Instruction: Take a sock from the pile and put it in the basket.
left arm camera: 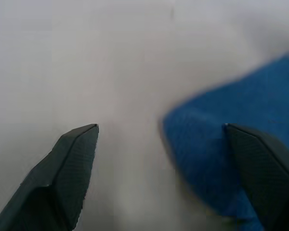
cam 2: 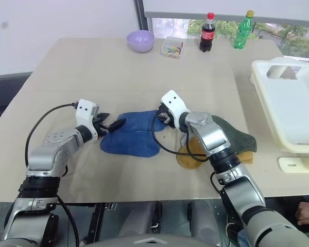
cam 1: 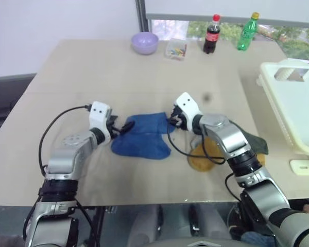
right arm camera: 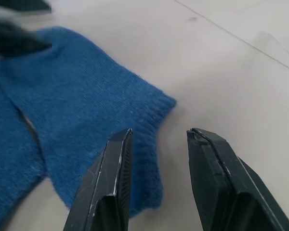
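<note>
The two bright blue knitted socks [cam 1: 141, 135] are lying flat on the beige tabletop [cam 1: 118, 72], near the front edge and about midway across it, forming the left part of the pile. The mustard yellow sock [cam 1: 202, 156] and the dark green sock [cam 1: 255, 141] are lying to the right, partly hidden beneath the right forearm.

The left pincer [cam 2: 112, 124] is sitting at the left edge of the blue socks. Its black fingers [left arm camera: 70, 166] are standing wide apart and gripping nothing; in the left wrist view one finger is over bare tabletop and the other over blue fabric, so the sock edge is lying between them, presumably to let them shut on it.

The right pincer [cam 1: 174, 121] is sitting at the right, ribbed cuff end of the blue socks. Its jaws are standing moderately apart and are holding nothing; the right wrist view shows the cuff corner reaching toward the gap between its fingers [right arm camera: 108, 187]. Both arms are bracketing the same fabric from opposite sides, probably so that one can lift a single sock while the other steadies its neighbour.

The large cream-white slotted plastic basket [cam 2: 286, 103] is standing at the far right edge of the tabletop, well apart from the pile, and no sock is visible in it.
</note>
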Robot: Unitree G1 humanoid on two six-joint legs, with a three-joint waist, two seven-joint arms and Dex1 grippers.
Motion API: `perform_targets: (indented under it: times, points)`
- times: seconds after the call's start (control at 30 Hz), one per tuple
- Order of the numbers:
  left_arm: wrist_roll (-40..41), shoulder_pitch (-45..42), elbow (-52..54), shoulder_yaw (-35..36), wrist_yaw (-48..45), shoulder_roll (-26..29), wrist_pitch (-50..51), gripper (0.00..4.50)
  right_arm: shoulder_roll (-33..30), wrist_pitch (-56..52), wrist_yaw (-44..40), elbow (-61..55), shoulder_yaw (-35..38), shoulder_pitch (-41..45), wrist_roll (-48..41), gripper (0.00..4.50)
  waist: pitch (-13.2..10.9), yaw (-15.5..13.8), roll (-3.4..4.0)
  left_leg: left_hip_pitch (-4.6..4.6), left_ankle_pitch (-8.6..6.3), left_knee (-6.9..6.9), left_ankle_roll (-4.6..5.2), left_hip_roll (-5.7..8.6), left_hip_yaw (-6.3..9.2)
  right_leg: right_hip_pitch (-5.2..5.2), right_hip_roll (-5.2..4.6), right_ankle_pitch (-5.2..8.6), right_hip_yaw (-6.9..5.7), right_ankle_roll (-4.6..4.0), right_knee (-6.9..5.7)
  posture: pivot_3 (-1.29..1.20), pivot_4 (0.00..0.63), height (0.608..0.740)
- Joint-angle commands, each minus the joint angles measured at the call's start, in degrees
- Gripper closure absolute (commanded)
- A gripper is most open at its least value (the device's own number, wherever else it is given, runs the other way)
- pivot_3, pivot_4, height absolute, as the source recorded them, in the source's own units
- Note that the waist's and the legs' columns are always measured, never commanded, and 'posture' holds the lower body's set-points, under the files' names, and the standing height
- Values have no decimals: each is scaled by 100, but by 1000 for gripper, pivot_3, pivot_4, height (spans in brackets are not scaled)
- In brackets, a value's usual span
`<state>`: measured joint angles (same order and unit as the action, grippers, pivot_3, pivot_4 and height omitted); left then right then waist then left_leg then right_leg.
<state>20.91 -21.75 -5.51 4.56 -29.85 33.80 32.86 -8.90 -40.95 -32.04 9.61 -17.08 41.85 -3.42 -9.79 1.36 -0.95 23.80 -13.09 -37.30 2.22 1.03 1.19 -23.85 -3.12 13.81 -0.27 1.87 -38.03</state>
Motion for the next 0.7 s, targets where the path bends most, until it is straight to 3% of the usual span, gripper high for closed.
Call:
perform_targets:
  times: [0.03,0.2,0.23,0.43,0.57,0.7]
  points:
    - [-140,55,-152,-40,-226,-60,-301,1996,-11,-75,-132,-96,-89,-22,-29,4349,0,-25,0,0,-3,0,4,0,1,0,-3,0,0,0,1,0,150,740]
    - [75,83,-24,353,-332,-245,-632,4338,-9,-107,-221,-188,48,61,-147,4500,0,-40,0,1,-4,0,6,-1,5,0,-11,0,11,0,1,0,150,740]
    - [156,77,26,449,-302,-292,-609,4471,-14,-123,-250,-237,101,88,-197,4500,0,-40,0,1,-4,0,6,-1,6,0,-12,0,12,0,1,0,150,740]
    - [121,186,192,555,-293,-332,-583,4471,-107,-97,-532,-409,172,119,-450,4500,0,-43,0,3,-5,0,8,0,7,0,-14,0,12,0,4,0,150,740]
    - [50,269,240,508,-272,-368,-618,4500,-8,-102,-420,-391,69,21,-429,3323,0,-46,0,3,-5,0,9,0,8,0,-14,0,11,0,4,0,150,740]
    - [7,302,299,472,-255,-401,-623,4500,250,-212,-278,-290,112,-30,-505,3323,0,-43,0,3,-5,0,8,-1,8,-1,-14,0,12,0,3,0,150,740]
